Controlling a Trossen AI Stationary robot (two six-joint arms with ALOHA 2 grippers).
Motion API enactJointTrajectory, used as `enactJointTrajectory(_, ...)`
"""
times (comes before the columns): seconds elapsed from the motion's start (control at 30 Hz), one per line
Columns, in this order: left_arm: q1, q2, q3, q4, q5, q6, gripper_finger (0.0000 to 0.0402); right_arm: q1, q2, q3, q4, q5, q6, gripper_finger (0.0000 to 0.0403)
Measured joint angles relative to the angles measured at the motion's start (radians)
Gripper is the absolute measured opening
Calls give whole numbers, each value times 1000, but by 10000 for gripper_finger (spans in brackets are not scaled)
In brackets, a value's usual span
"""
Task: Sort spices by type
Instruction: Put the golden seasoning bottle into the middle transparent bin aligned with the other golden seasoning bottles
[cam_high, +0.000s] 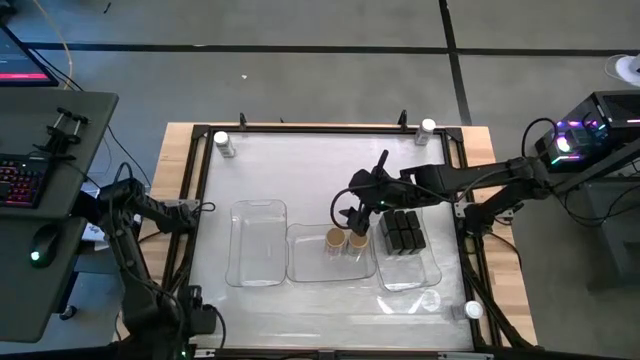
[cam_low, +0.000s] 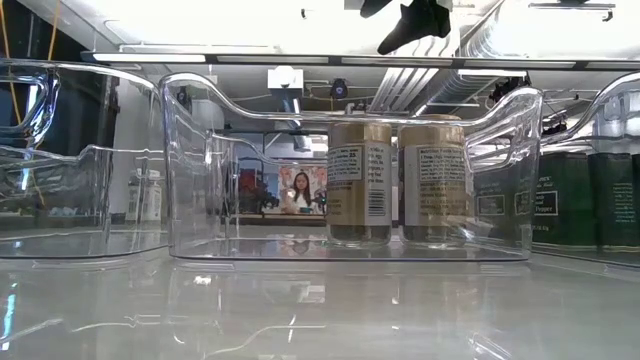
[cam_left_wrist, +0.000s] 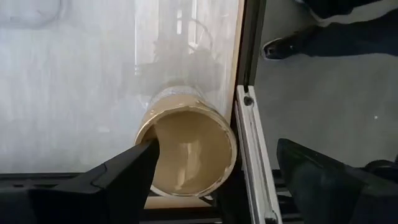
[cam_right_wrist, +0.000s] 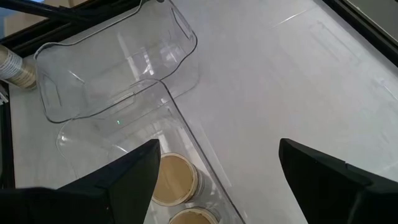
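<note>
Two round tan-topped spice jars stand upright side by side in the middle clear tray; the low view shows them too. Several black boxy spices stand in the far part of the right tray. My right gripper hangs open above the middle tray and touches nothing. At the table's left edge my left gripper is open around another tan-topped jar, which stands upright beside the frame rail. White-lidded clear jars stand at the far-left, far-right and near-right corners. My left gripper comes at the tan-topped jar from above, pointing down. One finger lies by the jar's rim, and I cannot tell whether it touches. The other finger stands well apart, beyond the rail.
The left clear tray holds nothing. A black frame runs around the white table top. A desk with a keyboard and mouse stands left of the table. Bare table lies at the far side behind the trays.
</note>
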Motion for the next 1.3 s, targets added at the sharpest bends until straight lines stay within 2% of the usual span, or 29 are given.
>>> enactJointTrajectory(0.17,0,-4,20,-64,-53,-10,319,1,0,0,0,0,1,322)
enactJointTrajectory(0.47,7,-18,46,-111,-48,-25,319,2,0,0,-3,0,0,322)
enactJointTrajectory(0.63,12,-18,46,-109,-15,89,319,2,0,0,-4,0,-7,322)
enactJointTrajectory(0.73,22,-18,46,-131,-12,83,320,2,0,0,-4,0,-12,322)
enactJointTrajectory(0.93,68,-18,46,-162,20,114,356,2,0,0,-4,0,-26,322)
enactJointTrajectory(1.07,84,-18,46,-151,-7,111,392,2,0,0,-6,0,-31,322)
enactJointTrajectory(1.17,82,-18,46,-137,-37,48,396,2,0,0,-6,0,-49,322)
enactJointTrajectory(1.3,61,-18,46,-142,-5,-6,393,2,0,0,-7,0,-52,322)
